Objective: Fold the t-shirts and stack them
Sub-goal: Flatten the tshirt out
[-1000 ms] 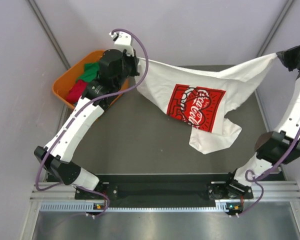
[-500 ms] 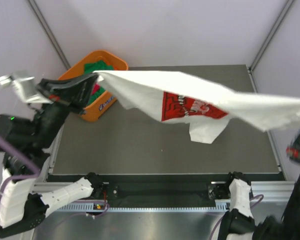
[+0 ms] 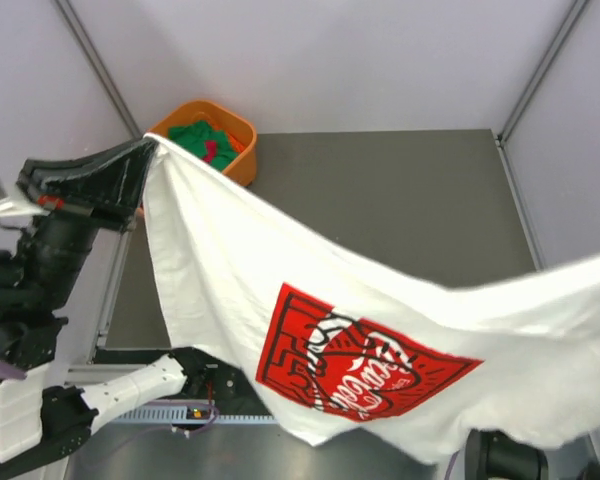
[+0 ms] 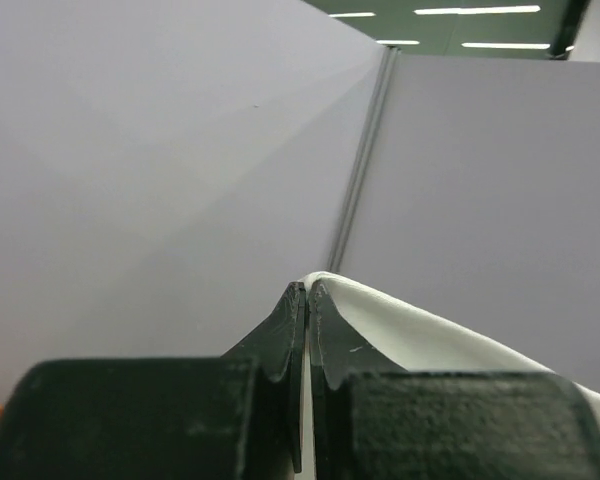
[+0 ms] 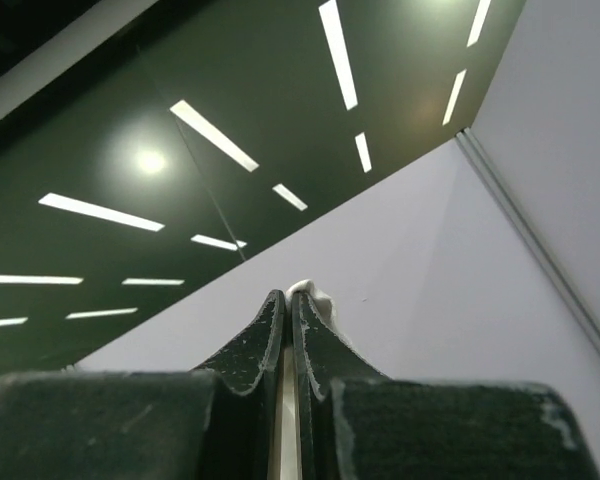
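The white t-shirt (image 3: 380,320) with the red chest print (image 3: 355,365) is held up high, close to the top camera, stretched from upper left to lower right. My left gripper (image 3: 145,150) is shut on one corner; in the left wrist view (image 4: 308,288) white cloth is pinched between its fingers. My right gripper is out of the top view; in the right wrist view (image 5: 288,295) it is shut on a bit of white cloth and points up at the ceiling. Green (image 3: 195,135) and red (image 3: 212,152) t-shirts lie in the orange basket.
The orange basket (image 3: 242,128) stands at the table's far left corner. The dark table (image 3: 400,190) shows beyond the shirt. Grey walls enclose the back and sides. The shirt hides the near table edge and the right arm's base.
Both arms have raised the shirt much higher and toward the camera. It now fills the lower half of the top view, and the right gripper has left that view.
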You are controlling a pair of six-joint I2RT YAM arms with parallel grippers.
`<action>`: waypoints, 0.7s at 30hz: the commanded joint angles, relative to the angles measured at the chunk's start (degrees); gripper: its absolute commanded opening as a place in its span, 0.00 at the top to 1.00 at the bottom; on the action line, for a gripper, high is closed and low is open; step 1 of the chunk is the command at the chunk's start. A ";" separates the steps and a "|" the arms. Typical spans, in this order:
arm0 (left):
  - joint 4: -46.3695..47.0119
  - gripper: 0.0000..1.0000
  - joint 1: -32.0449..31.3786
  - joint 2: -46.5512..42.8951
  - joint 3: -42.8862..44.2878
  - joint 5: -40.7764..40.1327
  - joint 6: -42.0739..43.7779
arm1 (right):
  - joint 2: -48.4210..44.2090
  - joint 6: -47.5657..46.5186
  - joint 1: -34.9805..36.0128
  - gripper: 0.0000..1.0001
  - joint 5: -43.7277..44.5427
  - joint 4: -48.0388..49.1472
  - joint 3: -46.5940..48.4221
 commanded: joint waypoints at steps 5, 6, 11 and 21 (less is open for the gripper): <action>3.81 1.00 0.35 17.22 -3.44 -17.95 10.81 | 24.38 -2.46 0.41 1.00 -8.66 13.76 -12.62; 5.04 1.00 0.35 20.64 -5.89 -19.37 11.52 | 25.10 -2.55 0.41 1.00 -8.66 15.88 -15.63; 10.84 1.00 5.69 28.22 -13.81 -19.13 9.52 | 29.84 -1.41 1.90 1.00 -11.30 33.46 -39.27; 15.25 1.00 19.24 52.11 -17.09 -6.90 2.47 | 60.76 -8.79 12.54 1.00 -12.96 50.36 -44.32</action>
